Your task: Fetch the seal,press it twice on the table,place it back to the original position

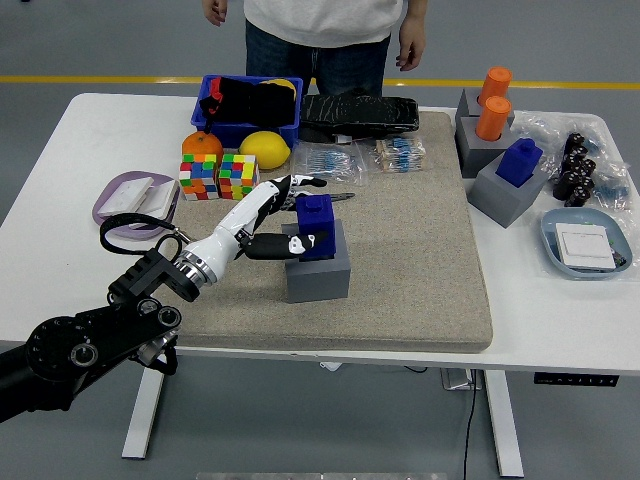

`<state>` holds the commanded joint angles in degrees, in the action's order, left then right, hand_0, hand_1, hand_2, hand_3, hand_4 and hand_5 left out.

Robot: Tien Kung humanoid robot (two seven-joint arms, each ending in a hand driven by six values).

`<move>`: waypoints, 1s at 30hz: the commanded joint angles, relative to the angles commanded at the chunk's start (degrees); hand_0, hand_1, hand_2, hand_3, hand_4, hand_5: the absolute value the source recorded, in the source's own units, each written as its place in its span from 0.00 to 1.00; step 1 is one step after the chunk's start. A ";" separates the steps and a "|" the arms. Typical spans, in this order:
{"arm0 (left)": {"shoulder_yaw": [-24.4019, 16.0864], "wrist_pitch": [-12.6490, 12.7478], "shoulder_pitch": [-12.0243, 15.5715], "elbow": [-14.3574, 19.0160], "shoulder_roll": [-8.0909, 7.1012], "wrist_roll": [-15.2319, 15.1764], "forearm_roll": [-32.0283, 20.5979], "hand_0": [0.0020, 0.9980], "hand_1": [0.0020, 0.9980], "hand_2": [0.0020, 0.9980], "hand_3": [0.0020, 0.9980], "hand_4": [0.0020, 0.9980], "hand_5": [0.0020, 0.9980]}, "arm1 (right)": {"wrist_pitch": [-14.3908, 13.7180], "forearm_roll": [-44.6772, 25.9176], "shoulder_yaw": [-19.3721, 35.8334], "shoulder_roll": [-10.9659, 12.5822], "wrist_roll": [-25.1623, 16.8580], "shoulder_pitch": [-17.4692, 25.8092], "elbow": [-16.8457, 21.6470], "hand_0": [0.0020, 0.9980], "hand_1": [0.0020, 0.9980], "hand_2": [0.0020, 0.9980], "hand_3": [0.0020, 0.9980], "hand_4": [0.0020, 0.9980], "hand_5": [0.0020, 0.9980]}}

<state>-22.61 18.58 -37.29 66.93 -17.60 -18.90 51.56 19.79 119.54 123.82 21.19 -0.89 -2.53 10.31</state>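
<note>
The robot's left hand (288, 220), white-shelled with black fingers, is wrapped around the dark blue block-shaped seal (316, 226), thumb across its front and the other fingers over the back. The seal is at the opening of the grey square holder (317, 268), which stands on the beige felt mat (420, 260) covering the middle of the white table (560, 320). The black left arm (95, 335) comes in from the lower left corner.

Behind the hand, two multicoloured puzzle cubes (220, 176) stand side by side, with an orange (202, 144) and a yellow lemon (264, 150) just past them, in front of a blue plastic bin (247, 112). Over on the right, a second blue seal (519, 161) rests in its own grey holder (505, 196), near two orange cylinders (492, 102). A person (320, 30) stands at the far side, hands hanging free.
</note>
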 joint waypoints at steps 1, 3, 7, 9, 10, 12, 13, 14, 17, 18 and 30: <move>0.10 0.01 -0.04 -0.08 0.05 -0.03 -0.09 0.67 0.51 0.54 0.79 0.64 0.00 | 0.00 -0.03 -0.03 0.02 -0.02 0.00 0.00 0.92 0.83 0.83 0.85 1.00 0.82; 0.32 0.10 -0.15 -0.33 0.16 -0.13 -0.24 0.67 0.51 0.54 0.79 0.64 0.00 | 0.00 -0.09 -0.09 0.07 -0.05 0.00 0.00 0.92 0.83 0.83 0.86 1.00 0.82; 0.48 0.28 -0.32 -0.76 0.29 -0.36 -0.44 0.67 0.51 0.54 0.79 0.64 0.00 | -0.01 -0.13 -0.22 0.11 -0.04 -0.06 0.00 0.92 0.83 0.83 0.86 1.00 0.82; 0.50 0.38 -0.45 -0.99 0.36 -0.47 -0.52 0.67 0.51 0.54 0.79 0.64 0.00 | -0.03 -0.04 -0.08 0.07 -0.05 -0.12 0.00 0.92 0.83 0.83 0.86 1.00 0.82; 0.51 0.45 -0.53 -1.16 0.40 -0.50 -0.44 0.67 0.51 0.54 0.79 0.64 0.00 | -0.02 -0.09 -0.12 0.05 -0.03 -0.14 0.00 0.92 0.83 0.83 0.86 1.00 0.82; 0.58 0.54 -0.65 -1.38 0.45 -0.60 -0.46 0.67 0.51 0.54 0.79 0.64 0.00 | -0.04 -0.07 -0.04 0.05 -0.05 -0.17 0.00 0.92 0.83 0.83 0.86 1.00 0.82; 0.59 0.56 -0.69 -1.48 0.47 -0.62 -0.47 0.67 0.51 0.54 0.79 0.64 0.00 | -0.04 -0.06 -0.01 0.05 -0.06 -0.18 0.00 0.92 0.83 0.83 0.86 1.00 0.82; 0.61 0.57 -0.71 -1.57 0.49 -0.64 -0.52 0.67 0.51 0.54 0.79 0.64 0.00 | -0.03 -0.05 0.01 0.07 -0.08 -0.20 0.00 0.92 0.83 0.83 0.86 1.00 0.82; 0.71 0.63 -0.72 -1.80 0.59 -0.70 -0.56 0.67 0.51 0.54 0.79 0.64 0.00 | -0.01 -0.06 0.11 0.12 -0.13 -0.21 0.00 0.92 0.83 0.83 0.86 1.00 0.82; 0.76 0.65 -0.70 -1.83 0.60 -0.70 -0.56 0.67 0.51 0.54 0.79 0.64 0.00 | -0.02 -0.03 0.12 0.14 -0.14 -0.22 0.00 0.92 0.83 0.83 0.86 1.00 0.82; 1.08 0.64 -0.61 -2.16 0.54 -0.61 -0.55 0.67 0.51 0.54 0.79 0.64 0.00 | -0.03 0.03 0.21 0.10 -0.13 -0.22 0.00 0.92 0.83 0.83 0.86 1.00 0.82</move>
<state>-21.53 19.22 -37.90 64.77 -17.06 -19.52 51.01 19.75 119.57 124.03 21.29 -1.02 -2.75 10.31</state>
